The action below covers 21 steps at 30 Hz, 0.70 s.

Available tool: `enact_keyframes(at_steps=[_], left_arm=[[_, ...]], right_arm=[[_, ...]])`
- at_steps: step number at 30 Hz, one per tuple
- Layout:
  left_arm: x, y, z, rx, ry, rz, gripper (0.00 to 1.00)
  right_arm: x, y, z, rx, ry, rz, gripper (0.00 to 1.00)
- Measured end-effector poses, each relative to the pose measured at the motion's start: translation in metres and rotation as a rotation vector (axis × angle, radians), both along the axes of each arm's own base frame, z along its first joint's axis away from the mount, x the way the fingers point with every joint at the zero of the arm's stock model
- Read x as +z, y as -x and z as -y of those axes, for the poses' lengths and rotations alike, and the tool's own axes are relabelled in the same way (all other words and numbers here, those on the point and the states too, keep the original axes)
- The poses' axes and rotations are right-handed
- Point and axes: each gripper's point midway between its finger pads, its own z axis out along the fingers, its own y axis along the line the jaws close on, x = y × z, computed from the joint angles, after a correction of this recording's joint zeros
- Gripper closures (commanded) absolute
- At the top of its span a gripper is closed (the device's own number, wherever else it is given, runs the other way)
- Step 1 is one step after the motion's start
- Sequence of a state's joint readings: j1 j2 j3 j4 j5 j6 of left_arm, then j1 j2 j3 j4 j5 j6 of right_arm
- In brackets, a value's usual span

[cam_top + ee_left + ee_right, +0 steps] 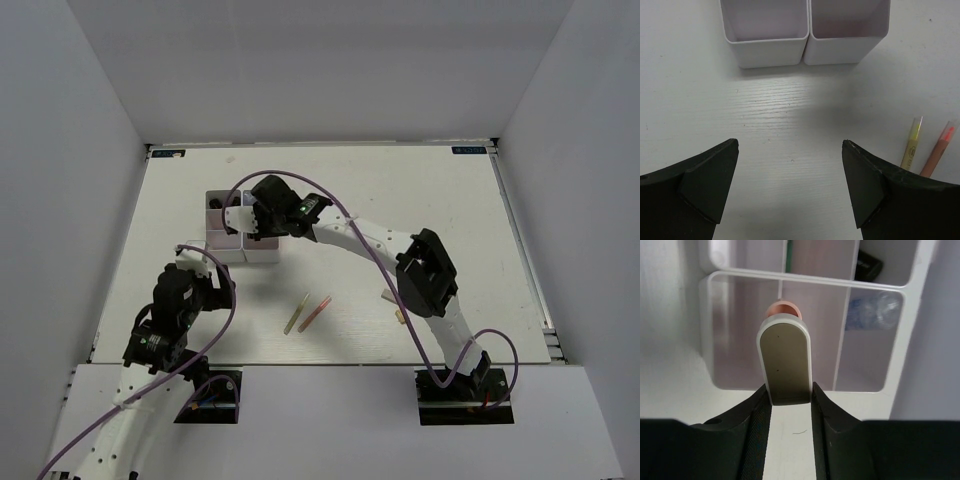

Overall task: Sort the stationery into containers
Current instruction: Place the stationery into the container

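Block [785, 360], grey-tan with something pink behind its tip, is clamped in the right gripper [789, 400] above a compartment of the white organizer box [790, 279]. White table [400, 200], white walls [330, 60]. Only the left wrist view shows the left gripper [790, 150] spread wide, with the yellow pen [911, 145] and pink pen [939, 150] near its right finger.

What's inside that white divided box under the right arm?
The right wrist view shows a clear bottle in one compartment of the box, something black and a green strip farther back. The held grey piece hides part of another compartment.
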State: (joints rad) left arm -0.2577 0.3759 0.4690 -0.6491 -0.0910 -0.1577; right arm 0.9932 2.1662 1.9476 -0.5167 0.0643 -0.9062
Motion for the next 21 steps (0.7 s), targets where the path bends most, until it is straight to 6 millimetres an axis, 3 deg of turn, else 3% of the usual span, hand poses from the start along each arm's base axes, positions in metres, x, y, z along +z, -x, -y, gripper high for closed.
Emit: enact_keyframes(at_steps=[10, 17, 21], left_arm=[[0.001, 0.0, -0.001, 0.005, -0.002, 0.005, 0.06], [0.001, 0.0, -0.001, 0.006, -0.002, 0.005, 0.06], [0.001, 0.0, -0.001, 0.006, -0.002, 0.005, 0.06]], right_arm=[[0.019, -0.017, -0.012, -0.034, -0.071, 0.083, 1.0], [0.006, -0.024, -0.013, -0.06, -0.058, 0.096, 1.0], [0.002, -0.025, -0.012, -0.066, -0.047, 0.097, 0.81]])
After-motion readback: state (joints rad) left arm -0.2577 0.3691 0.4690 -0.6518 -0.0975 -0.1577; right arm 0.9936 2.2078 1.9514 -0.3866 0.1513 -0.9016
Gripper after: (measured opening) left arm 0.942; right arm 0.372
